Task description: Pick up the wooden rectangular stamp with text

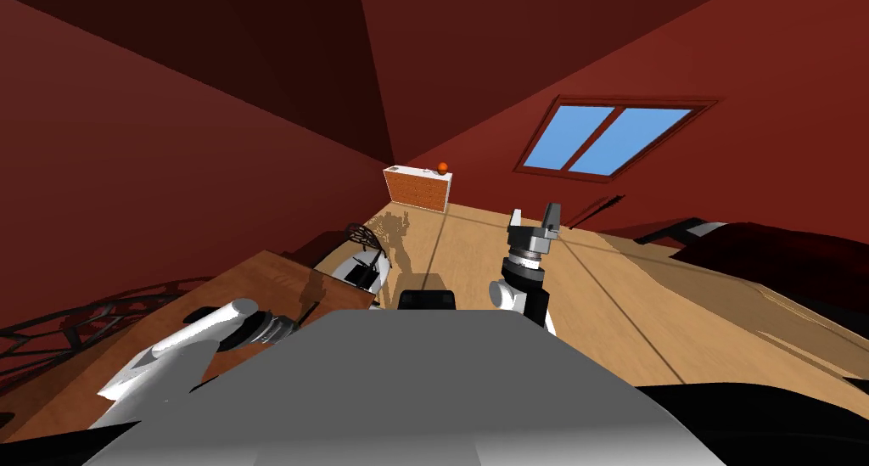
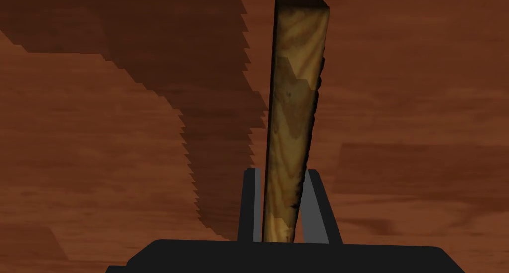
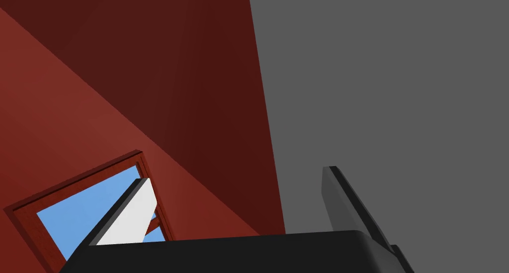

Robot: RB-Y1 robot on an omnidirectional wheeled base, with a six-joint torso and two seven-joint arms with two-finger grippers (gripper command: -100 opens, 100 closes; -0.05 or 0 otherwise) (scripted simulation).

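Observation:
A long wooden rectangular stamp [image 2: 291, 106] with a pale grain face stands between the fingers of my left gripper [image 2: 282, 205], which is shut on its near end. Behind it lies the reddish-brown wooden table top [image 2: 99, 160], with the stamp's stepped shadow on it. No text shows on the visible face. In the head view my left forearm [image 1: 212, 334] reaches over the brown table [image 1: 263, 283] at the left. My right gripper [image 1: 533, 217] is raised in front of my chest, and its fingers [image 3: 130, 213] stand open with nothing between them.
A dark wire-frame chair [image 1: 361, 236] stands past the table's far end. A small brown dresser [image 1: 417, 189] with an orange ball on it stands against the far wall. A dark bed [image 1: 764, 257] lies at the right. Light wood floor [image 1: 526, 317] stretches ahead.

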